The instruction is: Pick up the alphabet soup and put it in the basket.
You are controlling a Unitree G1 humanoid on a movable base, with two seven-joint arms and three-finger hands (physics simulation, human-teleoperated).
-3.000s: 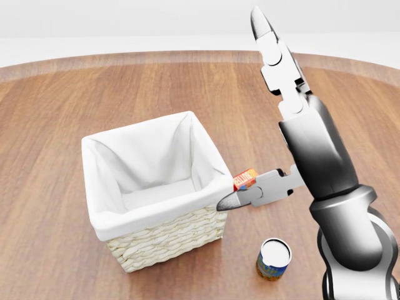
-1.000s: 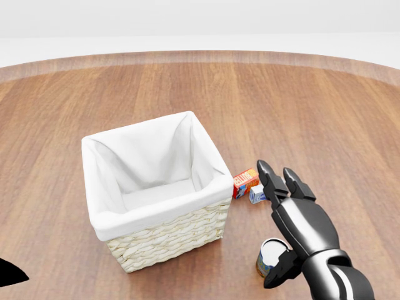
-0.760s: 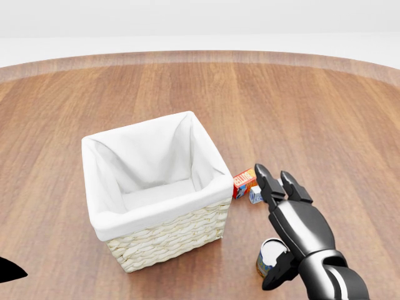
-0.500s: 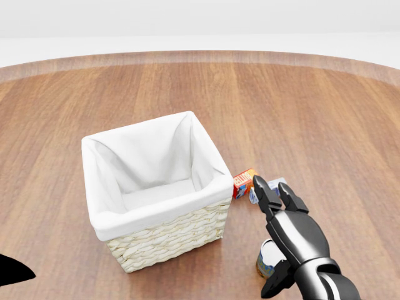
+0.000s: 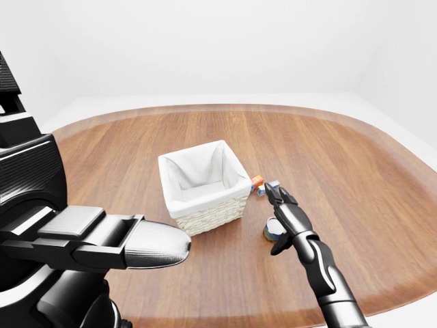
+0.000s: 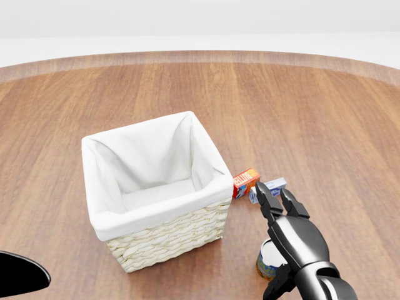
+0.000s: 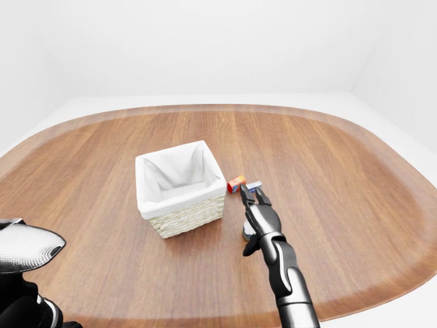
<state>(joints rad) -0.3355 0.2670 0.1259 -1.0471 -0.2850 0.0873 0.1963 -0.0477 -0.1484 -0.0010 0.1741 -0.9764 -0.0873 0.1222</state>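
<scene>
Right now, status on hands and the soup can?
Right hand open over alphabet soup can, no grasp. Left hand open, idle. Basket beside can, nothing between.

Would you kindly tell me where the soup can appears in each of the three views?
Left-eye view: soup can right of centre, under the right hand.
Head view: bottom edge, right of centre, partly behind the hand.
Right-eye view: just below centre.
Shared landmark: the basket, left of the can.

A bare simulated test space: an oval wooden table ringed by featureless white walls.
</scene>
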